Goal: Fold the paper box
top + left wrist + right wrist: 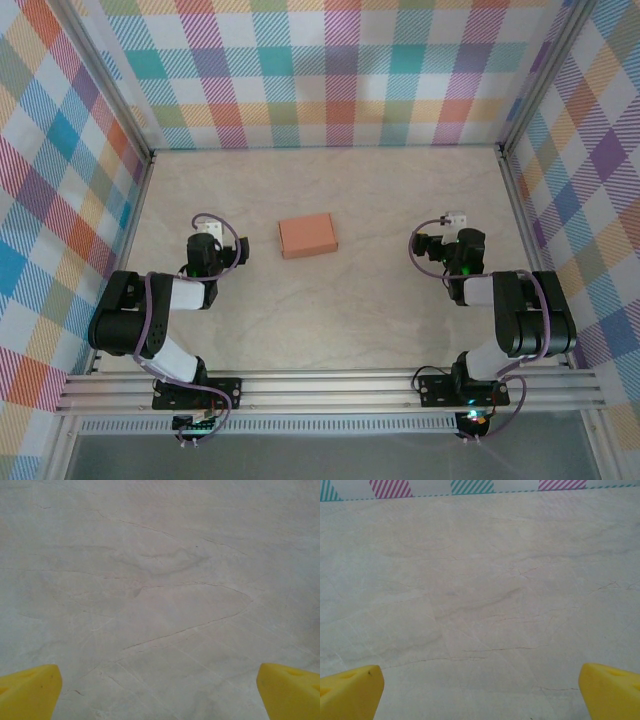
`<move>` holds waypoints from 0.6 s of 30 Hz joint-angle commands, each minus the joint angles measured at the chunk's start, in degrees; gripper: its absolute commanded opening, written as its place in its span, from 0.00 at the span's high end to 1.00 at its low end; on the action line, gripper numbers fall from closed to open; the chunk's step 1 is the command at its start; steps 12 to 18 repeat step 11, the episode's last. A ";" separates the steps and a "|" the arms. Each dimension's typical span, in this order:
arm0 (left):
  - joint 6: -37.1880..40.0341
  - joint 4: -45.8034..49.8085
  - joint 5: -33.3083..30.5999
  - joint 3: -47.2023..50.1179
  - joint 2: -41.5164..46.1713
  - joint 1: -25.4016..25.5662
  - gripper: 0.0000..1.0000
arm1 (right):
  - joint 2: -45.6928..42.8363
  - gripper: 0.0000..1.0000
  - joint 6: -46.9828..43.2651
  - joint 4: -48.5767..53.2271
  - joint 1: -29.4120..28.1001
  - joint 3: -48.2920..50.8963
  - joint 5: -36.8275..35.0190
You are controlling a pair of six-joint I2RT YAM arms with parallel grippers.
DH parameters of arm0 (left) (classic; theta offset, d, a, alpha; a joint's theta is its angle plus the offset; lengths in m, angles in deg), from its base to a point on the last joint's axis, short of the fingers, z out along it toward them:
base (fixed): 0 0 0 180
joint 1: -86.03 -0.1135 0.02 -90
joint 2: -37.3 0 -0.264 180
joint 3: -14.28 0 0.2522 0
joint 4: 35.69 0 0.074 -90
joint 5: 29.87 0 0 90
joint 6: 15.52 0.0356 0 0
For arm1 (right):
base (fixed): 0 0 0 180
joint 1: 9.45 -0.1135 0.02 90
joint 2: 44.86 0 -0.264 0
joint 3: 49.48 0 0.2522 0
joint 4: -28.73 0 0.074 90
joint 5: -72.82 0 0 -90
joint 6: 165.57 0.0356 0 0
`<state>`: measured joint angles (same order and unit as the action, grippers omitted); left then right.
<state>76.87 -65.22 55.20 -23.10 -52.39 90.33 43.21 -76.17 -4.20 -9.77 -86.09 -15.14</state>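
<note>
— Jaws spread wide on both arms, then?

— Yes. The left gripper (160, 694) had its yellow fingertips (30, 690) at the bottom corners of its own camera's view, with nothing but bare marble-patterned table (160, 580) between them. The right gripper (480, 694) was the same, open over bare surface, with a strip of the plaid wall (390, 487) at the top of its view.

— And the paper box (308, 236)?

— It lay on the table between the two arms, somewhat nearer the left one and well apart from both. It was salmon-orange, and from above it looked like a small closed rectangular box rather than a flat cut-out. I couldn't tell whether its flaps were tucked.

— Why were the arms placed like that?

— My guess is that each hung empty on its own side so the box was uncovered for the overhead camera and reachable from either side. To me the fold looked done, or close to it.
</note>
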 commanded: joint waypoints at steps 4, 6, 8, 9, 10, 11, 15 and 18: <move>-0.49 -1.37 1.23 -1.17 0.18 -0.67 0.00 | -0.09 0.00 0.87 -0.86 0.37 -0.79 0.94; -0.48 -1.37 1.19 -1.25 0.13 -0.70 0.00 | -0.09 0.00 0.88 -0.91 0.32 -0.78 0.94; -0.51 -1.27 1.23 -1.26 0.13 -0.64 0.00 | -0.09 0.00 0.88 -0.93 0.38 -0.74 0.94; -0.51 -1.28 1.18 -1.26 0.13 -0.72 0.00 | -0.14 0.00 0.88 -0.94 0.38 -0.70 0.94; -0.47 -1.36 1.23 -1.26 0.13 -0.68 0.00 | -0.09 0.00 0.86 -0.94 0.35 -0.70 0.94; -0.49 -1.36 1.19 -1.20 0.06 -0.69 0.00 | -0.16 0.00 0.87 -1.10 0.34 -0.62 0.88; -0.49 -1.36 1.19 -1.20 0.06 -0.69 0.00 | -0.16 0.00 0.87 -1.10 0.34 -0.62 0.88; -0.49 -1.36 1.19 -1.20 0.06 -0.69 0.00 | -0.16 0.00 0.87 -1.10 0.34 -0.62 0.88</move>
